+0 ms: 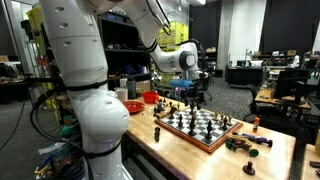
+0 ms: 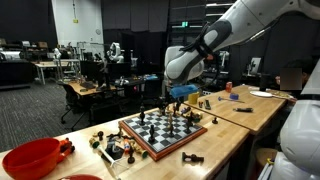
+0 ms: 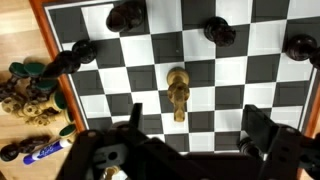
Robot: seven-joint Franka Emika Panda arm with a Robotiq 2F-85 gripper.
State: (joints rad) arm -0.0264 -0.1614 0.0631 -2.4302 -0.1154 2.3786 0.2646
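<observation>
While end effector (image 3: 192,120) hangs open over tan piece (image 3: 178,92) — red bowl (image 2: 30,162) apart; contents unclear.

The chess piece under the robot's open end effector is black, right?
No. The chess piece under the open end effector is light tan, not black, as the wrist view shows.

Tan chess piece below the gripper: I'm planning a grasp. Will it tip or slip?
The slim tan chess piece looks rigid and light. Tall and narrow, it likely tips if nudged high. Its rounded profile may slip from the open gripper.
</observation>
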